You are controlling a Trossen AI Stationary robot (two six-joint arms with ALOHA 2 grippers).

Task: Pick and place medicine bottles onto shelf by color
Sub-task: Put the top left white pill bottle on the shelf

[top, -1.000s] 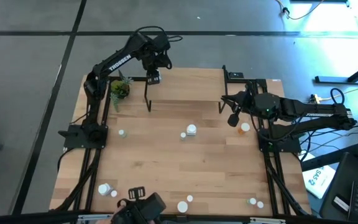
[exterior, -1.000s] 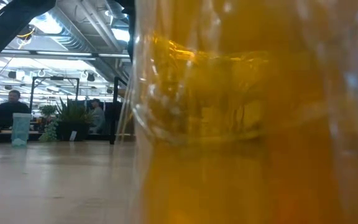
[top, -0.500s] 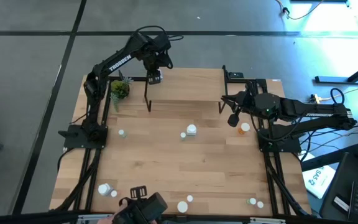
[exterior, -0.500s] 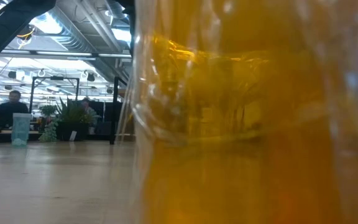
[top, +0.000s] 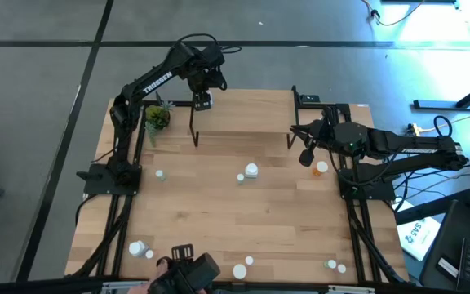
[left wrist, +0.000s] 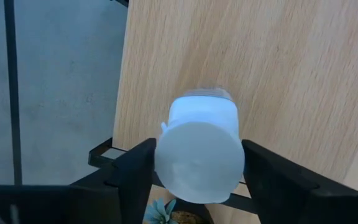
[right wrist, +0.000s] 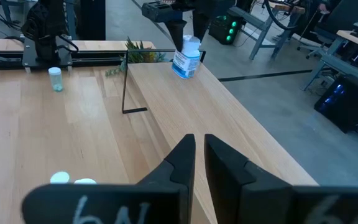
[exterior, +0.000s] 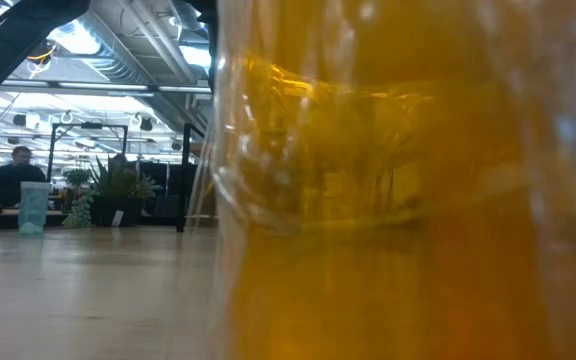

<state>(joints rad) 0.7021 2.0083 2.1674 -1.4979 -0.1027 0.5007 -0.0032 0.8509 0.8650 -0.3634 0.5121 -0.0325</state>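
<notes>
On the low light-wood shelf (top: 243,116) at its left end: small white-capped white medicine bottle (left wrist: 199,150) standing upright between left gripper (left wrist: 197,180) fingers, apparently easing off it; light, rigid, slick — best taken around body; right gripper (right wrist: 199,163) pinched narrow, empty.

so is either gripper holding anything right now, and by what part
The left gripper holds a white bottle, fingers on opposite sides near its cap. The right gripper holds nothing.

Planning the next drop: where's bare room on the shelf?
The shelf is bare from its middle to the right end by the right gripper. Only its left end is taken: the left gripper stands there around a white bottle.
</notes>
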